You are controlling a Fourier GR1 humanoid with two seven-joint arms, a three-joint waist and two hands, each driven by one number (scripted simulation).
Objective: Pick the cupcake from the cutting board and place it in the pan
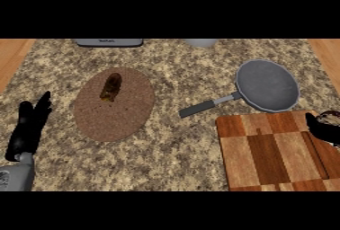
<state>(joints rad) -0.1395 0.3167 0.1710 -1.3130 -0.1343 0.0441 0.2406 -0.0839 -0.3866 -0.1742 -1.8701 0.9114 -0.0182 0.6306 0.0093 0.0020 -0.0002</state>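
Note:
A striped wooden cutting board [269, 152] lies at the lower right of the counter. At its right edge my right hand [321, 129] is curled round the cupcake [329, 117], of which only a small brownish part shows above the fingers. The grey pan [268, 85] sits beyond the board, its dark handle [204, 107] pointing down-left. My left hand [29, 126] stays open at the left edge, fingers up, resting.
A round brown mat [129, 112] lies left of centre with a dark brownish elongated food item [111, 86] on it. A grey appliance [109, 42] and a pale round object [201, 42] stand at the counter's far edge.

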